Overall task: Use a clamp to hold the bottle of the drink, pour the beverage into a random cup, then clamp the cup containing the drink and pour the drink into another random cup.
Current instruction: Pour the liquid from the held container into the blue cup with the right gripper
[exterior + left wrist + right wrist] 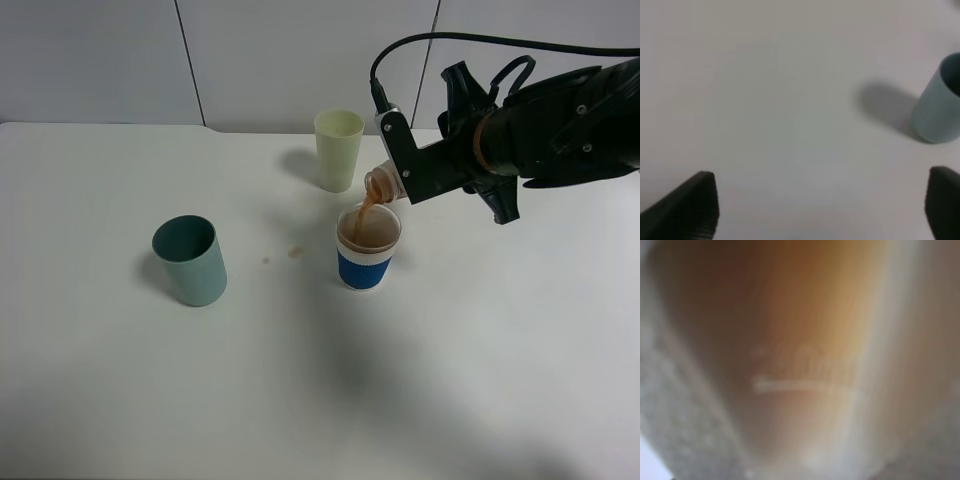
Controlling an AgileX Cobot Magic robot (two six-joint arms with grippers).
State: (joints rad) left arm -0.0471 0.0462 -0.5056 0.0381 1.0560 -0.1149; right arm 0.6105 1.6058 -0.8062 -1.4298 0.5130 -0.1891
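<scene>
Item 1: right hand [405, 170], black, closed tight on the bottle [381, 184], held tilted with its mouth down, over the rim of the blue-banded paper cup [366, 268].
Item 2: beverage [366, 208], brown, running in a thin stream from bottle mouth into that cup, which stands upright near the bench [450, 380] centre, not yet full.
Item 3: teal tumbler [190, 262], upright, well apart on the left side.
Item 4: pale yellow-green tumbler [338, 150], upright, behind the paper cup.
Item 5: left hand [822, 205], fingers spread, gripping nothing, above bare bench near the teal tumbler [937, 107].
Item 6: brown drops [295, 252] on bench between the teal tumbler and the paper cup.
</scene>
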